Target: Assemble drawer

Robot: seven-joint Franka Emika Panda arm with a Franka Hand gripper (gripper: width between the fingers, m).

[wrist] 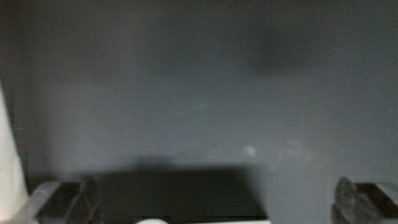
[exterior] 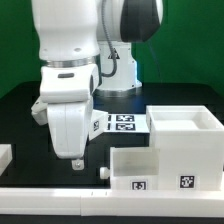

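Note:
The drawer lies in separate white pieces on the black table. A white box part point(exterior: 160, 168) with two square tags on its near face stands at the exterior view's right, and a small knob point(exterior: 103, 172) sticks out of its left side. Behind my gripper stands a second open white box point(exterior: 185, 125). My gripper point(exterior: 75, 160) hangs just above the table to the left of the knob, apart from both boxes. In the wrist view my gripper point(wrist: 214, 200) is open, its dark fingers point(wrist: 57, 200) far apart over bare black table, with nothing between them.
The marker board point(exterior: 120, 123) lies flat behind my gripper, near the arm's base. A long white border rail point(exterior: 50, 197) runs along the table's front edge. Another white piece point(exterior: 5, 155) shows at the exterior view's far left edge.

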